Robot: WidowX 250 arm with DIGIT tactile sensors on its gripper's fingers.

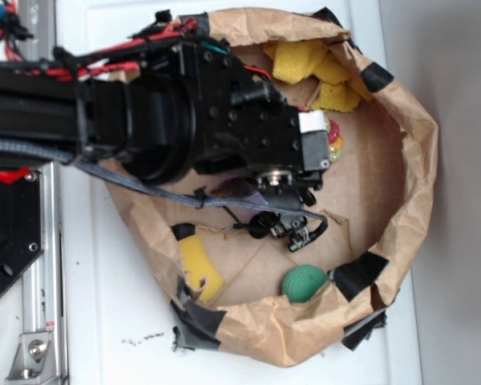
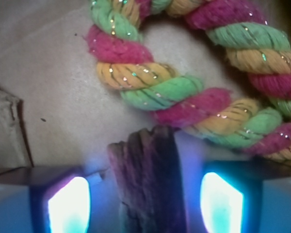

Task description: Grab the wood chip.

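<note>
Claw (image 2: pixel 145 204) stands spread, jaws apart from the wood chip (image 2: pixel 148 179) between them. Rough, stiff and likely light, it should grip well across its long sides. A braided rope toy (image 2: pixel 184 97) touches its tip.

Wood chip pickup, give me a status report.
Gripper open, fingers either side of the dark brown wood chip. Not closed on it yet. Pink, green and orange twisted rope lies just beyond the chip.
</note>
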